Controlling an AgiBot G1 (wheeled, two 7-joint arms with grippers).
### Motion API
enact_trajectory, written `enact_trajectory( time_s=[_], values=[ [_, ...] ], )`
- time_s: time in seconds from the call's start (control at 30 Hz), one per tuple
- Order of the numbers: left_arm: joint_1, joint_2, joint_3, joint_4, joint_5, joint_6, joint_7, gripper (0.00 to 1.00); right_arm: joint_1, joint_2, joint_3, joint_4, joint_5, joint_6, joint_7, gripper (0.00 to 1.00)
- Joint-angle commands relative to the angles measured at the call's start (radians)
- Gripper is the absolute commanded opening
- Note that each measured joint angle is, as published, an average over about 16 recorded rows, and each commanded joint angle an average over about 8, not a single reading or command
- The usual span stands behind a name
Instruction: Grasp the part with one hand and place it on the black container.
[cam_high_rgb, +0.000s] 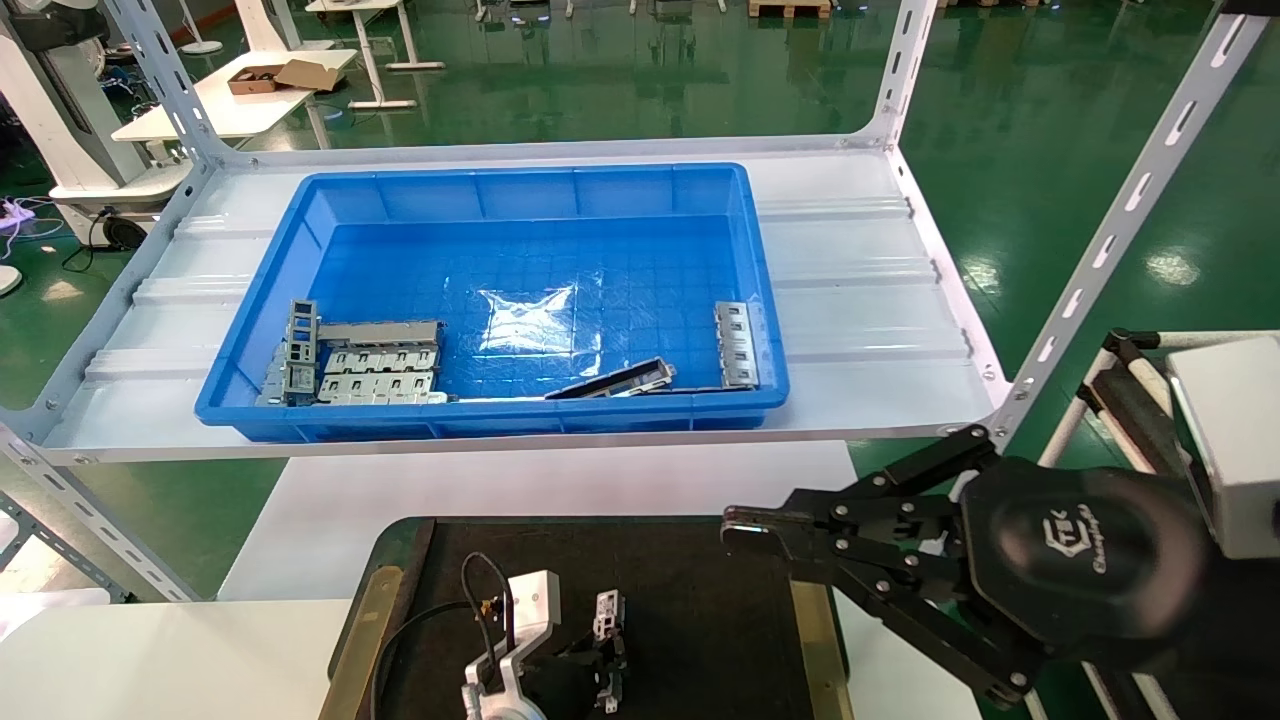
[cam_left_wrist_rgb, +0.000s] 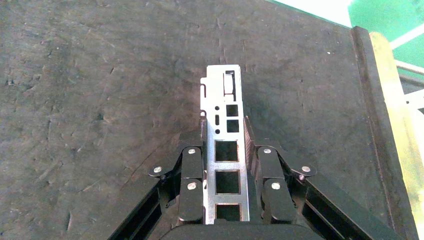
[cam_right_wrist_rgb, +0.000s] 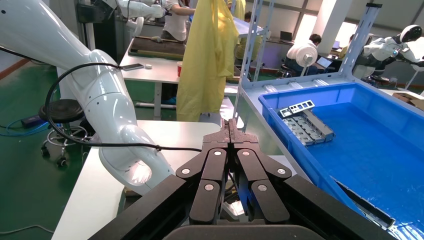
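My left gripper (cam_high_rgb: 607, 640) is shut on the part (cam_high_rgb: 607, 610), a silver-grey sheet-metal shell with a row of square cutouts. In the left wrist view the part (cam_left_wrist_rgb: 226, 125) sticks out past the gripper (cam_left_wrist_rgb: 225, 150), with one black finger (cam_left_wrist_rgb: 191, 165) on each long side. It is held just over the matte surface of the black container (cam_high_rgb: 700, 600), near the middle front; I cannot tell whether it touches the black container (cam_left_wrist_rgb: 100, 100). My right gripper (cam_high_rgb: 745, 525) is shut and empty, hovering above the tray's right edge; it also shows in the right wrist view (cam_right_wrist_rgb: 232, 131).
A blue bin (cam_high_rgb: 500, 180) stands on the white shelf behind the tray. It holds several metal parts at its left (cam_high_rgb: 370, 365), one at its right (cam_high_rgb: 737, 343) and a dark bar (cam_high_rgb: 612, 380). Slotted shelf posts (cam_high_rgb: 1110, 240) rise on both sides.
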Motion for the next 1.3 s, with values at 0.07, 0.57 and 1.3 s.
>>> enact_trajectory(
  time_s=[0.07, 0.57, 1.3],
  values=[
    [0.003, 0.0, 0.0, 0.0, 0.006, 0.003, -0.001, 0.79, 0.0, 0.0, 0.0, 0.0, 0.0, 0.0, 0.0, 0.89],
    [-0.001, -0.015, -0.001, -0.015, 0.014, 0.039, 0.001, 1.0, 0.0, 0.0, 0.0, 0.0, 0.0, 0.0, 0.0, 1.0],
    [0.088, -0.303, -0.195, -0.034, 0.277, 0.797, 0.06, 1.0, 0.0, 0.0, -0.001, 0.0, 0.001, 0.0, 0.0, 1.0]
  ],
)
